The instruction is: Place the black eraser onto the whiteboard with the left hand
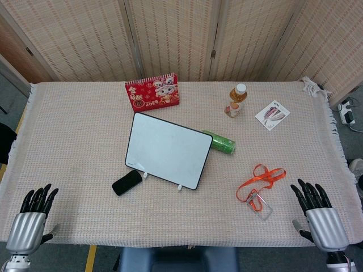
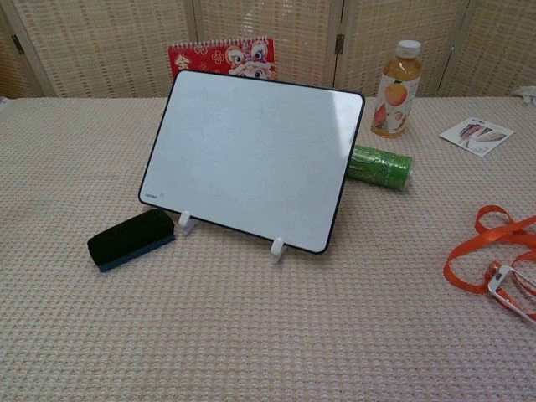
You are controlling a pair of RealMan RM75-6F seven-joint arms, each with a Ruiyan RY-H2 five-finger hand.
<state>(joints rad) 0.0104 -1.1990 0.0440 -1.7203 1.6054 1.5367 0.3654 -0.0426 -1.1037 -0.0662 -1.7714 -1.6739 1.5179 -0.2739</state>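
The left robot hand (image 1: 31, 218) hovered above the near left edge of the tabletop (image 1: 74, 141), fingers stretched forward and slightly apart, holding nothing. It touched nothing and was well apart from the black eraser (image 1: 127, 182). The right robot hand (image 1: 319, 214) hovered above the near right edge in the same way, fingers spread and empty, near the orange lanyard (image 1: 260, 182) but not touching it. Neither hand showed in the chest view.

The black eraser lay flat on the cloth just beside the lower left corner of the whiteboard (image 1: 169, 149), close to one of the board's small white feet (image 2: 187, 221). In the chest view the eraser (image 2: 131, 239) showed a blue underside strip and stood clear of the board's frame, not on it. The whiteboard (image 2: 255, 155) leaned back, propped up on its two feet, its surface blank.

Behind the board stood a red calendar (image 1: 152, 93). A green can (image 1: 221, 143) lay on its side against the board's right rear edge. Farther back were a juice bottle (image 1: 236, 101), upright, and a small leaflet (image 1: 272, 114).
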